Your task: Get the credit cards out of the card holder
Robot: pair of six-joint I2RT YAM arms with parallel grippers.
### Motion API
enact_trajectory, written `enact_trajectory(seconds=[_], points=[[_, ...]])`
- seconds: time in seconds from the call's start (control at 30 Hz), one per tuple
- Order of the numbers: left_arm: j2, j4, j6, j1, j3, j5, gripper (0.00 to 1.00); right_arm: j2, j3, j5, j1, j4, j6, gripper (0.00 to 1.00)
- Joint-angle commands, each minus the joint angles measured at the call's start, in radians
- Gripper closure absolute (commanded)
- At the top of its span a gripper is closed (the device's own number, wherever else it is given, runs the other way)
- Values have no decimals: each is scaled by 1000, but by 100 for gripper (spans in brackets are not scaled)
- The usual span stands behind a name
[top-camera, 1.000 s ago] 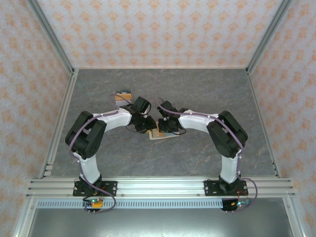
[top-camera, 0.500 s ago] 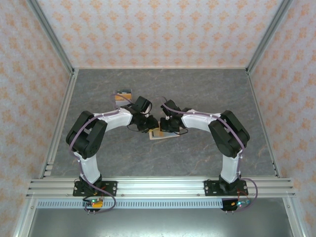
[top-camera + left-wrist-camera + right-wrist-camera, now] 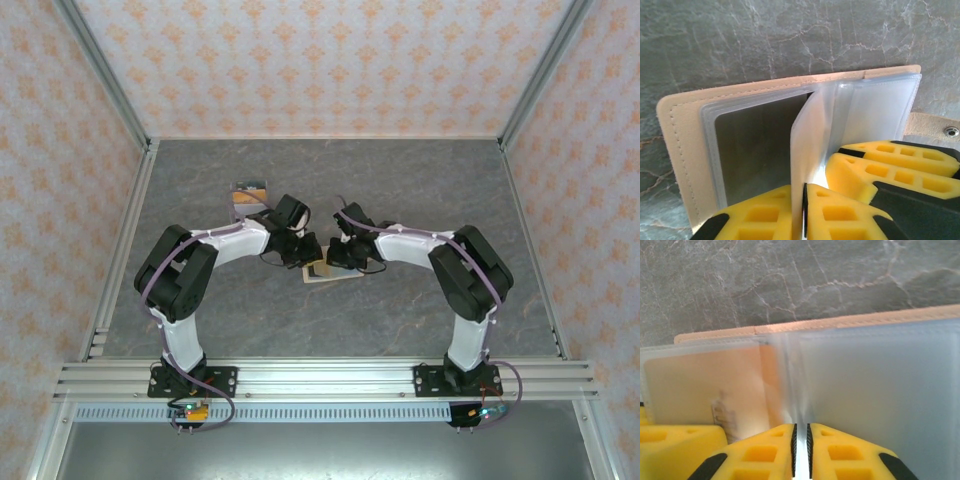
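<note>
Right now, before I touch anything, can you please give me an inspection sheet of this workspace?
Surface: grey marbled table, no spill seen.
Job's things: holder lies open between the arms; a tan card sits in a pocket; card pile lies apart, at the far left.
Clutter: nothing seen.
Grippers: left gripper shut on a clear sleeve; right gripper slightly open, empty.
Cables: cables run along both arms, with loose loops near the wrists.
Surroundings: patterned walls, metal frame.
</note>
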Motion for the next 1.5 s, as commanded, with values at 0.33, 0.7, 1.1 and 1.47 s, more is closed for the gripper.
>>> enact_trajectory(seconds=[0.33, 0.7, 1.1, 1.47], points=[[-52, -65, 35, -4, 43, 8, 75, -269, -107, 196, -14, -33, 16, 68], [15, 97, -76, -48, 114, 142, 51, -381, -167, 323, -18, -25, 31, 68], [-73, 23, -70, 18, -10, -28, 58, -237, -80, 140, -18, -46, -46, 77], [-8, 128, -108, 14, -45, 35, 69, -80, -8, 110, -17, -69, -35, 81]])
